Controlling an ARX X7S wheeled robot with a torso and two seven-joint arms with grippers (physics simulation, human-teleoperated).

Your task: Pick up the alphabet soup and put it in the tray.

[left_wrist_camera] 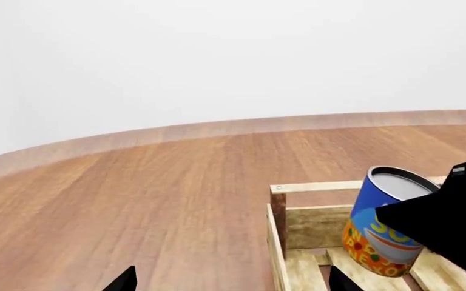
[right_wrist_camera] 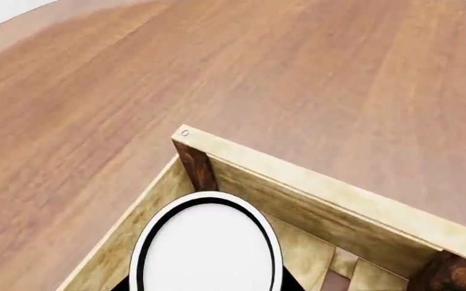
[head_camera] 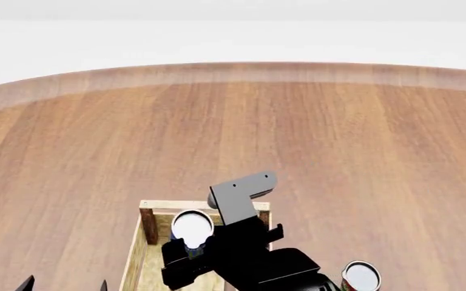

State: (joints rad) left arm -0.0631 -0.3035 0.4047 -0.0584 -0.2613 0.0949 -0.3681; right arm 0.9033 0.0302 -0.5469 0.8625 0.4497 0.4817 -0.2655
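The alphabet soup (left_wrist_camera: pixel 377 233) is a blue-labelled can with yellow lettering and a whitish top (head_camera: pixel 192 226). It is gripped in my right gripper (head_camera: pixel 187 250), which shows as a black shape beside the can in the left wrist view (left_wrist_camera: pixel 451 209). The can is tilted and is held up over the tray (head_camera: pixel 146 219), a light-wood crate, with its top above the rim. The right wrist view looks down on the can's top (right_wrist_camera: pixel 207 248) and the tray's corner (right_wrist_camera: pixel 322 189). My left gripper (left_wrist_camera: pixel 231 282) is open and empty, low over the table left of the tray (left_wrist_camera: pixel 314 187).
A second can (head_camera: pixel 361 276) with a darker rim stands on the wooden table (head_camera: pixel 314 133) to the right of my right arm. The table's curved far edge runs across the back.
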